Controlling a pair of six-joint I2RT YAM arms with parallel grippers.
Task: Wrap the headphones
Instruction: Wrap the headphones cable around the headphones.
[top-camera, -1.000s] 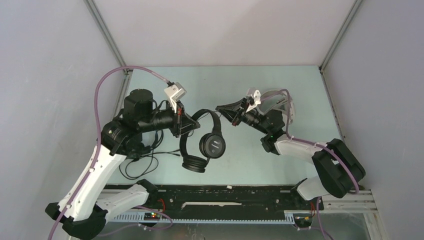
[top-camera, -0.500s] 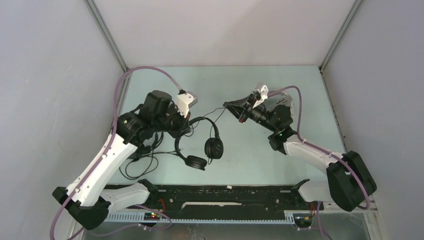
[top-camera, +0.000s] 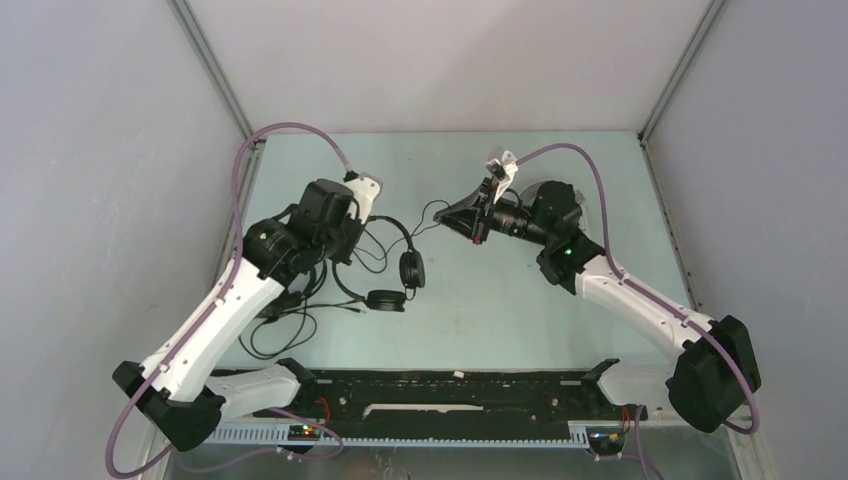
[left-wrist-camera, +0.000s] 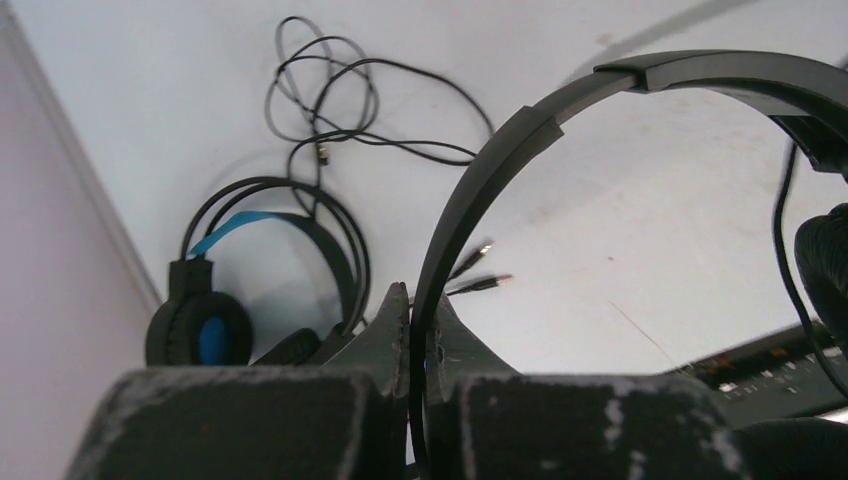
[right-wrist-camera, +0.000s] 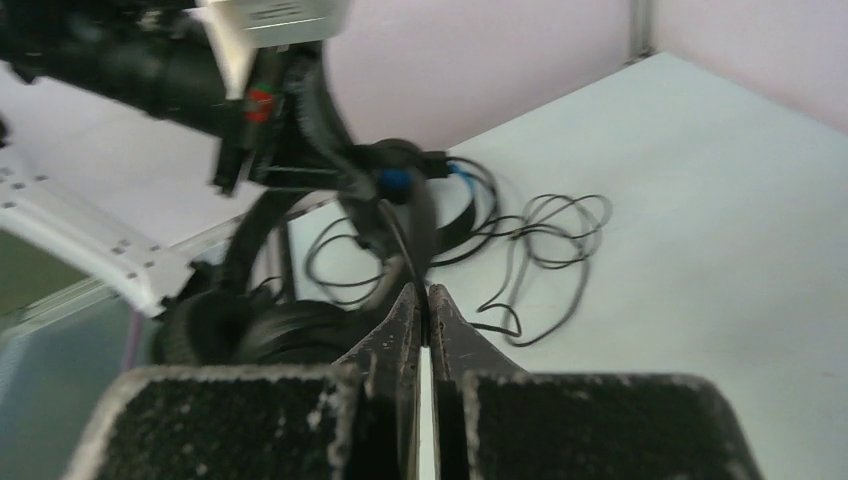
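Note:
My left gripper (left-wrist-camera: 418, 305) is shut on the thin headband of the slim black headphones (left-wrist-camera: 560, 110). In the top view the left gripper (top-camera: 362, 232) holds that headset (top-camera: 410, 270) over the table's left middle, ear cups hanging toward the table. The right gripper (right-wrist-camera: 424, 298) is shut on a thin black cable (right-wrist-camera: 400, 240) leading toward the held headset. Seen from above, the right gripper (top-camera: 447, 214) sits just right of the headset. The bulkier black headphones with a blue-lined headband (left-wrist-camera: 215, 300) lie on the table near the left wall.
Loose black cable loops (left-wrist-camera: 330, 100) lie on the table beyond the blue-lined headset, with two jack plugs (left-wrist-camera: 480, 283) nearby. More cable (top-camera: 268, 335) trails under the left arm. The left wall (left-wrist-camera: 50, 260) is close. A black rail (top-camera: 450, 385) runs along the near edge.
The left arm has drawn the black headphones left and away from the near edge, lower toward the table. The right gripper has risen a little with the cable. Both stayed shut.

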